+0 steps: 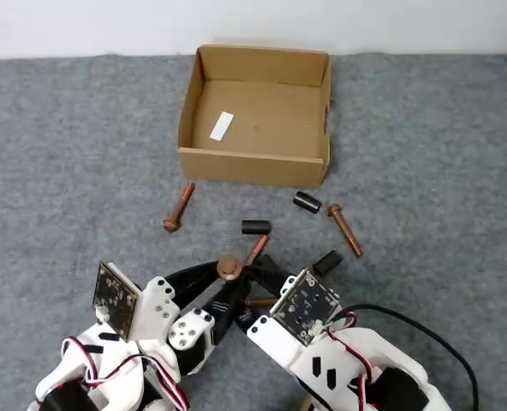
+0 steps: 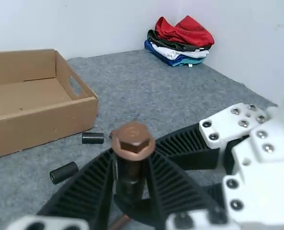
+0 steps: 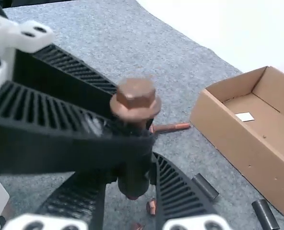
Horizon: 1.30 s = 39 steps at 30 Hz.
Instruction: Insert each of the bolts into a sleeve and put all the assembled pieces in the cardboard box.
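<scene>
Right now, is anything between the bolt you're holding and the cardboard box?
Only low things on the carpet: a loose sleeve and a lying bolt between the held bolt and the cardboard box. Lifted, it should clear them.

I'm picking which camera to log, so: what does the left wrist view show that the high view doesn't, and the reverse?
Left wrist view alone: a pile of folded red, white and blue clothes. High view alone: a loose copper bolt lying at the front left corner of the brown cardboard box. Both: that box, loose black cylindrical sleeves, and the copper hex-head bolt held upright by the left gripper and the right gripper.
</scene>
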Available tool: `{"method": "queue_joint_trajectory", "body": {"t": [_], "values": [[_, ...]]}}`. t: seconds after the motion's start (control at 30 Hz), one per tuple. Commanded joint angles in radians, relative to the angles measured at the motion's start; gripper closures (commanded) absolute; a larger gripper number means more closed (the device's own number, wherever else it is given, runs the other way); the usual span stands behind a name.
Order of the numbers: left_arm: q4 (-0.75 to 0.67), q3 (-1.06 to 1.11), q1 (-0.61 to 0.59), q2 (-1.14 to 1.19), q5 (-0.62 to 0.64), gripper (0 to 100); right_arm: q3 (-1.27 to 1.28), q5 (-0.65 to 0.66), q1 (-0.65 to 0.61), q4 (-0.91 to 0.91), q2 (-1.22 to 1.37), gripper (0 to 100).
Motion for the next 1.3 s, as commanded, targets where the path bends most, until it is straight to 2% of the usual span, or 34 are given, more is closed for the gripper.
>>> {"method": "queue_joint_trajectory", "body": {"t": [0.0, 0.17, 0.4, 0.47, 0.53, 0.6, 0.73, 0.9, 1.07, 1.27], "values": [[0.023, -0.013, -0.029, 0.009, -0.012, 82, -0.077, 0.009, 0.005, -0.018, -0.008, 99.0], [0.026, -0.099, -0.124, 0.011, -0.083, 79, -0.071, 0.005, 0.087, -0.018, -0.008, 99.0], [0.025, -0.199, -0.183, 0.011, -0.106, 79, -0.049, 0.000, 0.093, -0.018, -0.007, 99.0], [0.025, -0.220, -0.213, 0.011, -0.106, 79, -0.043, -0.040, 0.099, -0.018, -0.005, 99.0], [0.025, -0.228, -0.273, 0.009, -0.106, 80, -0.035, -0.084, 0.147, -0.018, 0.022, 99.1], [0.029, -0.219, -0.354, 0.006, -0.110, 85, -0.043, -0.133, 0.251, -0.027, 0.090, 99.1], [0.031, -0.124, -0.542, 0.005, -0.167, 100, -0.161, -0.216, 0.443, -0.105, 0.335, 99.1], [0.026, 0.059, -0.710, 0.005, -0.307, 100, -0.431, -0.296, 0.527, -0.124, 0.700, 99.1], [0.009, 0.266, -0.738, 0.005, -0.361, 100, -0.663, -0.331, 0.559, -0.139, 0.997, 99.1], [-0.107, 0.479, -0.738, 0.003, -0.361, 100, -0.850, -0.324, 0.587, -0.328, 1.277, 99.1]]}}
